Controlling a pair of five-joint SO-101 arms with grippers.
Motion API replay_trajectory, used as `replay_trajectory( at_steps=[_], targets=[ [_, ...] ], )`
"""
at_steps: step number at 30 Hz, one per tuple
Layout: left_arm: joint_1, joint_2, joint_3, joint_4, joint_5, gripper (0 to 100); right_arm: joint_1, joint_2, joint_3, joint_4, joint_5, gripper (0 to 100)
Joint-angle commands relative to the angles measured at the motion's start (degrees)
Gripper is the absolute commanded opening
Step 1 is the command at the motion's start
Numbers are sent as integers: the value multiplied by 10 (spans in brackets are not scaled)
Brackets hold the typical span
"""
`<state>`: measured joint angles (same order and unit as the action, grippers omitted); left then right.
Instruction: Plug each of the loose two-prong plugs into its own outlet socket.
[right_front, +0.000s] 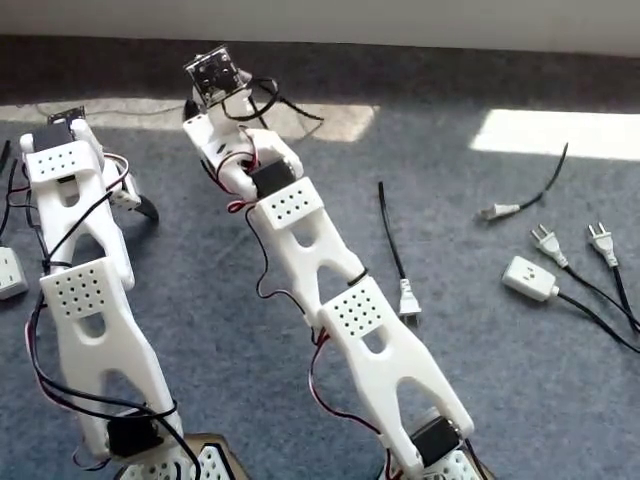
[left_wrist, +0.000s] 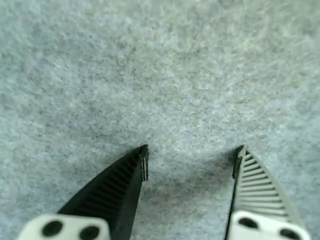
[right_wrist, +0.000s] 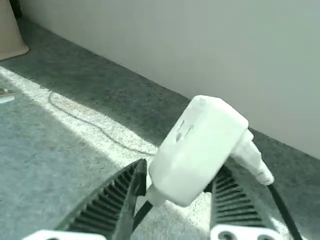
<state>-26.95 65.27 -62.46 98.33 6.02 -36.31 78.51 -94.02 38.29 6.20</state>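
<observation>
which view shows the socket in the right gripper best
Right wrist view: the socket sits up close between the right gripper fingers. In the high view the wrist hides it; the left wrist view faces carpet.

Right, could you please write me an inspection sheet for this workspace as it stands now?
Surface: grey carpet, sunlit strips at the far side.
Job's things: raised socket in the right gripper; lying socket at right; likely third socket at left edge; four unplugged: first plug by the right arm, second plug farther back, third plug and fourth plug beside the lying socket.
Clutter: nothing seen.
Grippers: left gripper open, over carpet; right clamps the raised socket.
Cables: black lead trails from the first plug; thin wire lies near the wall.
Surroundings: pale wall.
</observation>
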Motion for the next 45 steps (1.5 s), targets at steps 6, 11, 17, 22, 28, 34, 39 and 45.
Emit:
replay_trajectory(
  at_steps=[6,11,17,22,28,34,39,45],
  targets=[
    [-2,5,-1,-8,-2,272,-31,-14,-44,-12,-3,208],
    [-3,5,0,-8,-2,271,-29,-15,-46,-58,-3,207],
    [-9,5,-2,-8,-1,271,-38,-55,-71,-39,-4,204],
    [-9,4,-2,-7,-1,271,-58,-138,-70,-13,-3,149],
    [-15,0,-7,-8,1,271,-79,-257,-69,-13,-2,129],
    [-20,0,-134,-4,2,271,-85,-358,-69,-13,15,128],
    [-44,0,-316,-3,2,271,-85,-409,-69,-13,168,127],
    [-90,-84,-320,8,2,271,-86,-452,-69,-13,213,120]
  ],
)
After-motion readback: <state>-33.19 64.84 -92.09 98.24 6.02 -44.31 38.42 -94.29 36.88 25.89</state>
